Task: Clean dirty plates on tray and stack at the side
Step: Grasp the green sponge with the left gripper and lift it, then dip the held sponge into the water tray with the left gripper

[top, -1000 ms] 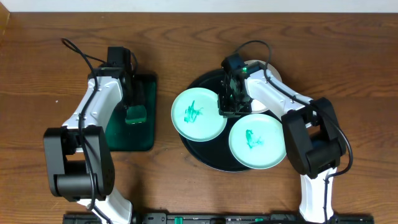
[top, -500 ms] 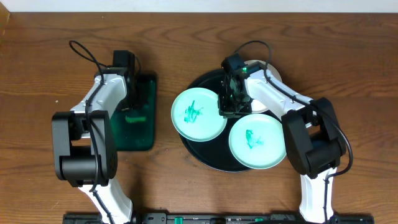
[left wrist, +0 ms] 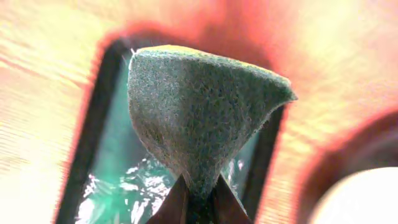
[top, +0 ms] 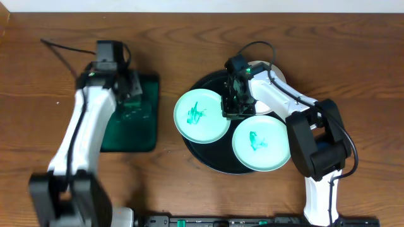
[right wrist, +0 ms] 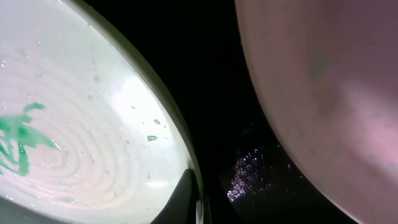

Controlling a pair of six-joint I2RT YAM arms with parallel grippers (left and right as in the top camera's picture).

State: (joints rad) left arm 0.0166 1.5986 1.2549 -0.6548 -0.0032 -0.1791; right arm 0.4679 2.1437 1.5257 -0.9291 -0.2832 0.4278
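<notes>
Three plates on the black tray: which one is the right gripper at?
The pale mint-green smeared plate overhanging the glossy black round tray's left rim. The right gripper sits at its right edge; the white plate and front mint plate lie apart.

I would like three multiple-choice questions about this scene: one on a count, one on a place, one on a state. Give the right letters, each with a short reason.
1. How many plates lie on the black tray?
A) two B) three C) four

2. Where is the sponge?
A) over the green tray B) on the black tray C) on a plate

3. The left tool is:
A) open and empty B) shut on the sponge C) out of view

Answers:
1 B: the overhead view shows two mint plates and one white one on it.
2 A: the left wrist view shows the green tray under the sponge.
3 B: its fingers pinch the sponge's lower tip.
</notes>
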